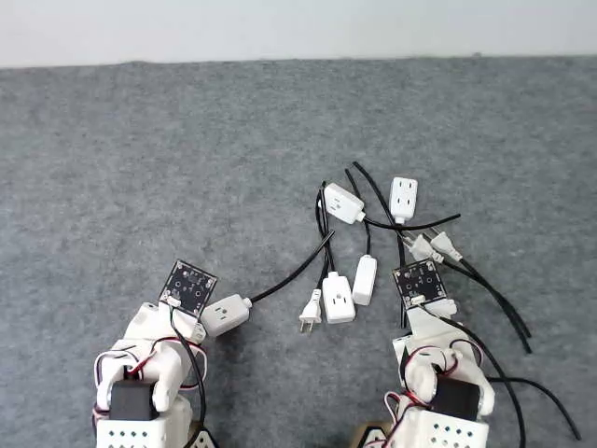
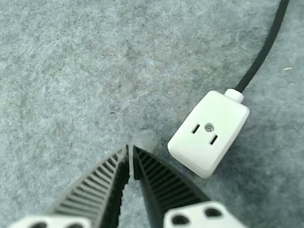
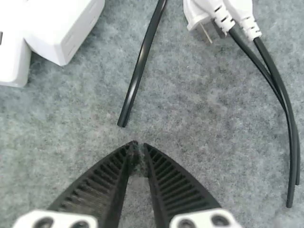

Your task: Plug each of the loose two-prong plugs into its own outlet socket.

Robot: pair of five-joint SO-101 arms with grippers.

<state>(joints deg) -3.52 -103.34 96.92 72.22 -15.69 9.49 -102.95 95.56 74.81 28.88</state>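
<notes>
My left gripper [image 2: 130, 150] is shut and empty, low over the grey carpet. A white outlet socket [image 2: 209, 133] on a black cord [image 2: 263, 47] lies just beside its tips, slots facing up; it is the socket [image 1: 227, 314] at the lower left of the high view. My right gripper [image 3: 139, 147] is also shut on nothing. Ahead of it lie two white two-prong plugs [image 3: 204, 16] [image 3: 237, 9] side by side, and two white sockets [image 3: 61, 26] off to one side. A third loose plug [image 1: 310, 313] lies next to the socket [image 1: 338, 298] in the middle.
Two more sockets [image 1: 342, 203] [image 1: 404, 198] lie farther back among crossing black cords [image 1: 415, 226]. A cut cord end [image 3: 124, 121] lies just ahead of the right gripper. Long cords [image 1: 499, 303] trail off past the right arm. Bare carpet [image 1: 140, 168] spreads at the left and back.
</notes>
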